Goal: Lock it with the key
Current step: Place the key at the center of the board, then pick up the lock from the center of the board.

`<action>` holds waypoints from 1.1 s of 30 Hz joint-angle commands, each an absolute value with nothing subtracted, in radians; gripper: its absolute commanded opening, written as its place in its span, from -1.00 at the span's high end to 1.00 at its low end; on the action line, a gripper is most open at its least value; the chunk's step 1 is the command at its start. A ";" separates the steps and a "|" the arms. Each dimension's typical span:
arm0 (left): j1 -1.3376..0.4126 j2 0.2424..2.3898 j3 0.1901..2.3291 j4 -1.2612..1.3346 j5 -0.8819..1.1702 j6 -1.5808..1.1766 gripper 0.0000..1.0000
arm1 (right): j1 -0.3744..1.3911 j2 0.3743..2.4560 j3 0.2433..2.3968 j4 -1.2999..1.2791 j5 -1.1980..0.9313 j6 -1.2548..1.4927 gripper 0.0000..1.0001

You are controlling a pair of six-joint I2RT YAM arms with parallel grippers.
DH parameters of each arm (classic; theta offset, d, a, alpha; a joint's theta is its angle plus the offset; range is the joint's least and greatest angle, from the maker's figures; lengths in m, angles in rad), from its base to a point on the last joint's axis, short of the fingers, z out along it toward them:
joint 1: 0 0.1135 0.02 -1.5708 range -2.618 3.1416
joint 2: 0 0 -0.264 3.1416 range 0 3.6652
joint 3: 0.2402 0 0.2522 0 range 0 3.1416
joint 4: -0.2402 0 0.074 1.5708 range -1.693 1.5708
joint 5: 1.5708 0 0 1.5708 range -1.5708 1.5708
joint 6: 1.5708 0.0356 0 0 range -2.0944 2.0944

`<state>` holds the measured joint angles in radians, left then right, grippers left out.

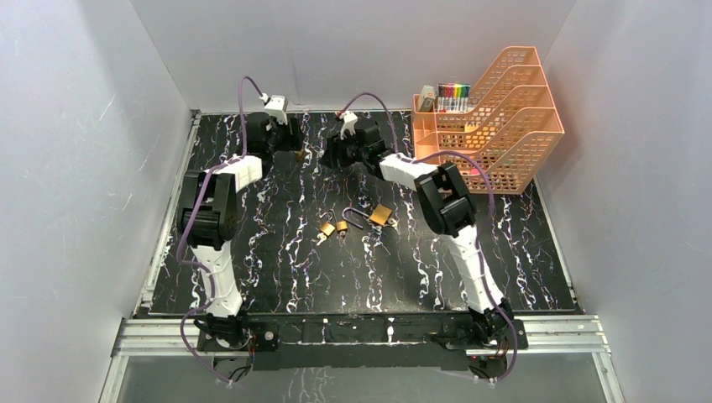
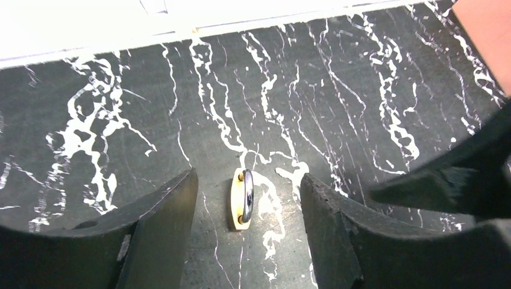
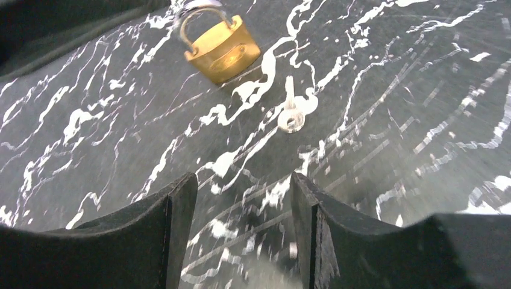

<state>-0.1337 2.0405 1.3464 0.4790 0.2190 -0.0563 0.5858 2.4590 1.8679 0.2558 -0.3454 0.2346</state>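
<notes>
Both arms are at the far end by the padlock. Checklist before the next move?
1. Left hand open: ok. Its fingers straddle the padlock with a gap on each side.
2. Right hand open and empty: ok.
3. Key free to pick: ok. It lies flat on the table, apart from the padlock.
4. Key lined up with the right hand's gap: not ok. It sits ahead and off to one side.
5. Key in the keyhole: not ok.
6. Shackle seated: cannot tell.
</notes>
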 commanded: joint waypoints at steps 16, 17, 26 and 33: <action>-0.115 1.460 1.030 0.564 0.229 -0.312 -0.97 | 0.640 1.484 0.974 0.231 -0.176 0.011 -0.83; -0.115 1.437 1.016 0.560 0.229 -0.325 -0.97 | 0.659 1.465 0.967 0.205 -0.147 0.006 -0.94; -0.115 1.252 0.943 0.449 0.216 -0.317 -0.97 | 0.880 1.464 0.954 0.121 0.094 -0.009 -0.97; -0.115 1.261 0.938 0.397 0.521 -0.230 -0.97 | 0.951 1.654 1.093 -0.005 0.280 0.178 -0.80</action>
<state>-0.1196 1.2607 0.9382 0.4349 0.2876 -0.2931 0.9085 1.5667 0.9814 0.0899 0.0974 0.0498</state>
